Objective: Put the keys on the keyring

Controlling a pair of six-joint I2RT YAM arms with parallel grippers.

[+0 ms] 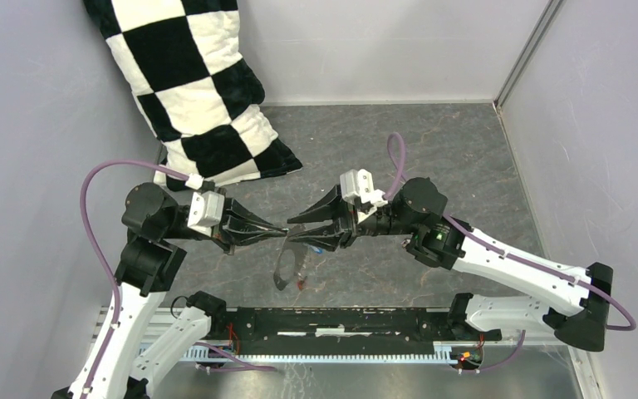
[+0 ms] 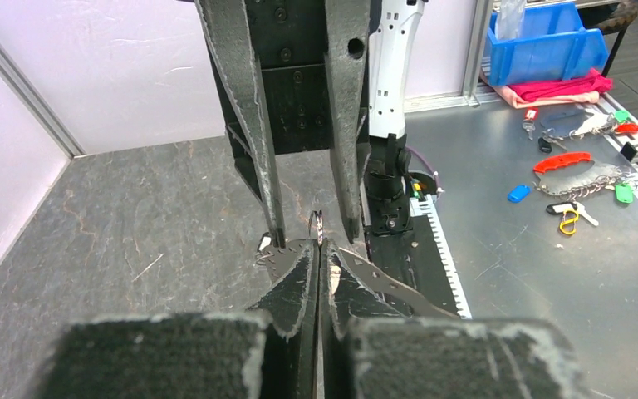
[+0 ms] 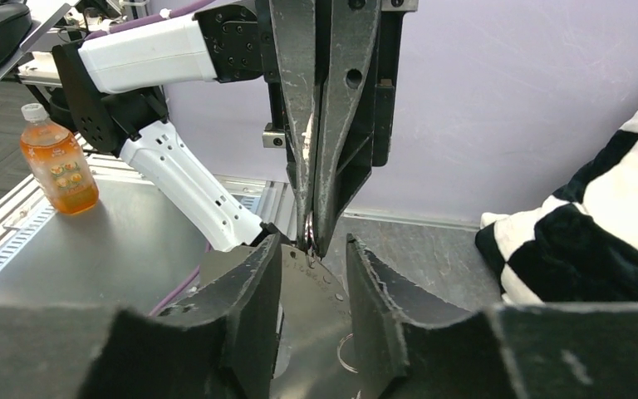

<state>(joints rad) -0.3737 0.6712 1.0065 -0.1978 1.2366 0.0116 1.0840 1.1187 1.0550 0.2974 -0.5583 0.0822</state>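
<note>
The keyring (image 1: 285, 264) is grey metal and hangs between the two gripper tips over the dark floor. My left gripper (image 2: 320, 245) is shut on its top, where a thin wire edge (image 2: 317, 224) pokes out above the fingertips. A flat grey part with small holes (image 3: 320, 307) spreads out below. My right gripper (image 3: 311, 249) is open, with its jaws on either side of that flat part and of the left fingertips. A small wire ring (image 3: 345, 353) shows lower down. A small red key (image 1: 301, 283) lies by the keyring's lower end. A blue key or tag also shows on it.
A black-and-white checked pillow (image 1: 195, 91) leans in the back left corner. Grey walls close in the left, back and right sides. The arms' black base rail (image 1: 341, 320) runs along the front. Outside the cell are a blue bin (image 2: 544, 41), loose tags (image 2: 565, 179) and an orange bottle (image 3: 56, 162).
</note>
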